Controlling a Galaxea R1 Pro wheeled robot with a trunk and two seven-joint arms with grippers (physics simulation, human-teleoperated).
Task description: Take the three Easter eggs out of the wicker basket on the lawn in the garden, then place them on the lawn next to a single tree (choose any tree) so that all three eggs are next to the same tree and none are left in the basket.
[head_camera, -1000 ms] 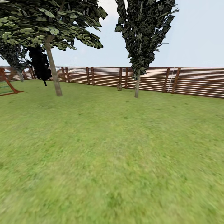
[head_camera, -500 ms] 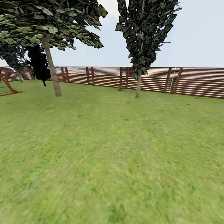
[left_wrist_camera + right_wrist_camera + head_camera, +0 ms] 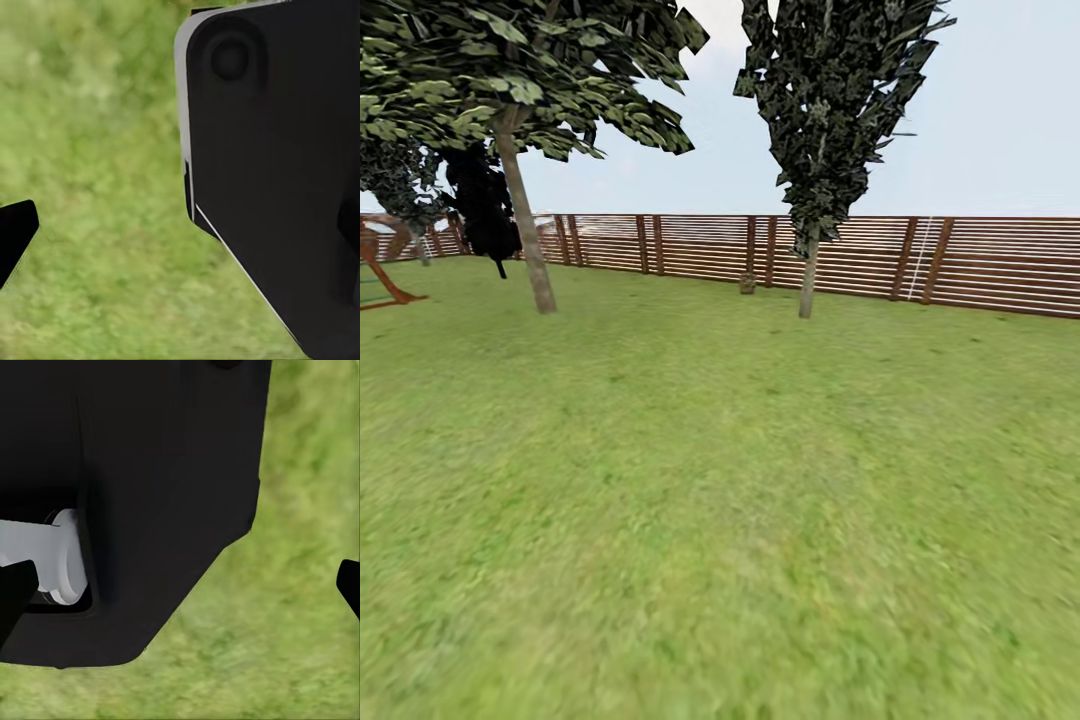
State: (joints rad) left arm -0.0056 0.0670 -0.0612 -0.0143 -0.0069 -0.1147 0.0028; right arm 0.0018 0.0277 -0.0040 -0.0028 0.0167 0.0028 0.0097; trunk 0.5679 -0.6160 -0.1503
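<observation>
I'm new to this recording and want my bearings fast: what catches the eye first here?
Two trees rise from the lawn: a leafy tree with a pale trunk at left and a narrower dark tree near the middle. Behind them runs a brown slatted fence, with a small brownish object at its foot, too far to identify. Both wrist views show dark robot parts above grass.

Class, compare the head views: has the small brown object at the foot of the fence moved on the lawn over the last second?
No. The small brown object keeps its place beside the same fence post; the whole picture spreads slightly outward, so the camera has moved.
</observation>
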